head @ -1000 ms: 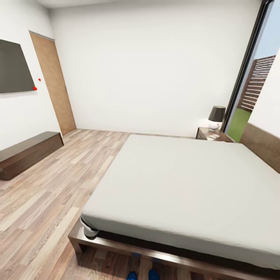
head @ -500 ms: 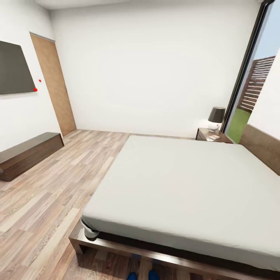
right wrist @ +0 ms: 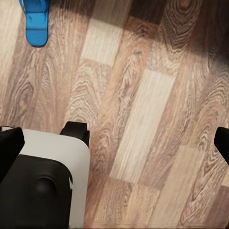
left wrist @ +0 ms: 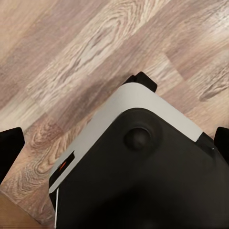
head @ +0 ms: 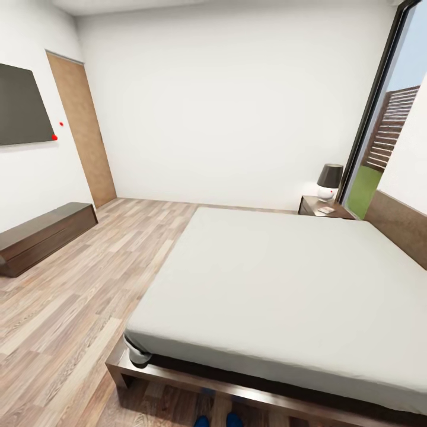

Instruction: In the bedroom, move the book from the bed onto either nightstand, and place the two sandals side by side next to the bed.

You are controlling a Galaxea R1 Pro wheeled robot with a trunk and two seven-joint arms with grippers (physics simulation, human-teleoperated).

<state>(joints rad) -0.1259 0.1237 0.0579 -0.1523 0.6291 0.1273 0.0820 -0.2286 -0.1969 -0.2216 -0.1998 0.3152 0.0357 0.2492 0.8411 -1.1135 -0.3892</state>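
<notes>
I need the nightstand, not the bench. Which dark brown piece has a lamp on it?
The nightstand at the bed's far corner carries the lamp; the long bench doesn't.

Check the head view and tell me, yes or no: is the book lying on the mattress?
No: the bed shows a bare pale mattress with nothing lying on it.

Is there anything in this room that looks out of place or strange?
Nothing looks damaged or spilled. The bed is bare and smooth. Two blue sandals lie on the wood floor at its foot, cut off by the picture's edge. Something small lies on the nightstand beside the lamp, too small to identify.
</notes>
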